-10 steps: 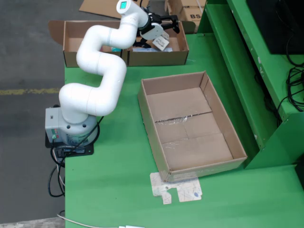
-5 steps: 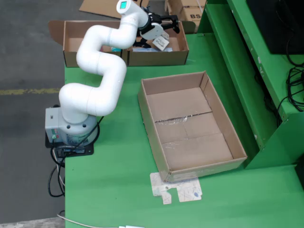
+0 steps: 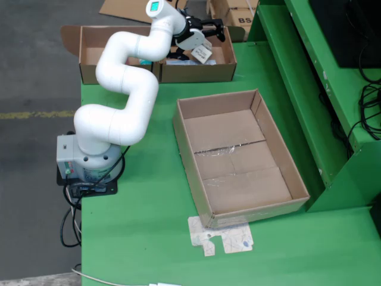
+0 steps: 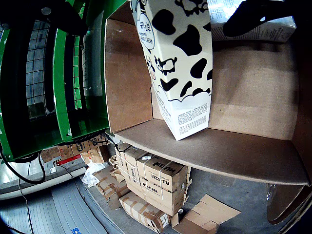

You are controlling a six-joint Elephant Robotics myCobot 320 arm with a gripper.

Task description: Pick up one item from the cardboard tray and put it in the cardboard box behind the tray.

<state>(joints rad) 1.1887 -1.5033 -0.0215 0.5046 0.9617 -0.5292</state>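
In the fixed view the white arm reaches to the back of the green table. My gripper (image 3: 202,37) hangs over the right-hand cardboard box (image 3: 225,67). It is open around a cow-patterned milk carton (image 3: 203,55). In the wrist view the carton (image 4: 180,73) rests tilted in the box, between my open fingers. One dark finger (image 4: 253,17) shows at the upper right. The large cardboard tray (image 3: 191,161) in the middle of the table shows only its taped floor.
Another white pack (image 4: 263,30) lies inside the box. A second open box (image 3: 89,56) adjoins on the left. A flat paper cut-out (image 3: 221,237) lies in front of the tray. A green frame (image 3: 309,89) rises along the right side. Stacked cartons (image 4: 151,180) stand beyond the table.
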